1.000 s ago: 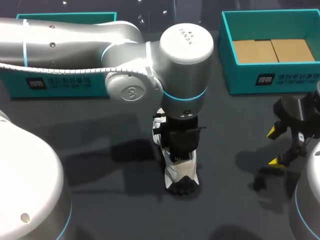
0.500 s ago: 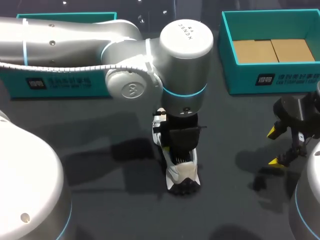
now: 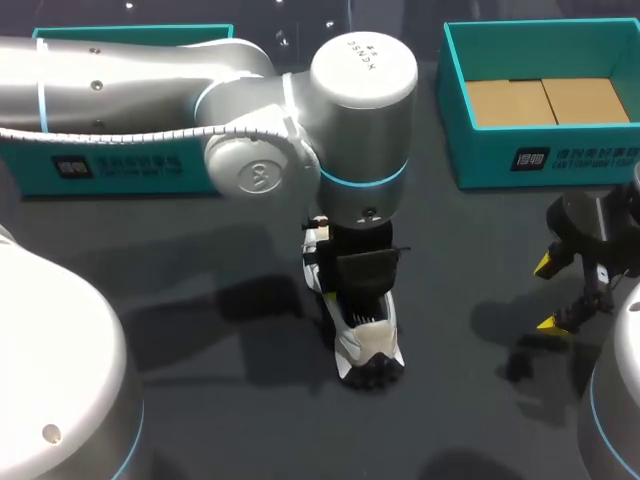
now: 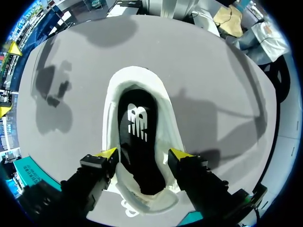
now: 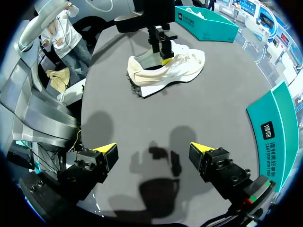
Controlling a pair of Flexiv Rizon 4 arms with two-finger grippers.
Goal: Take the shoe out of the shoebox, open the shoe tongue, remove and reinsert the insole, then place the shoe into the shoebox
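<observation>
A white shoe (image 3: 368,345) with a dark sole stands on the dark table near the middle, heel towards the front edge. My left gripper (image 3: 362,285) comes down onto its middle. In the left wrist view the yellow tips press the white collar of the shoe (image 4: 142,85) from both sides, so my left gripper (image 4: 144,153) is shut on it. The black insole (image 4: 139,137) with a white logo lies inside. My right gripper (image 3: 548,293) hangs open at the right, holding nothing, and from my right gripper (image 5: 156,151) the shoe (image 5: 165,68) lies well ahead.
A teal shoebox (image 3: 540,150) with a brown cardboard bottom stands at the back right. A second teal box (image 3: 120,165) sits at the back left, partly hidden by my left arm. The second teal box (image 5: 206,23) lies beyond the shoe in the right wrist view.
My left wrist has turned slightly and risen a little, and the shoe's heel has swung a bit to the right. The right arm has not moved.
</observation>
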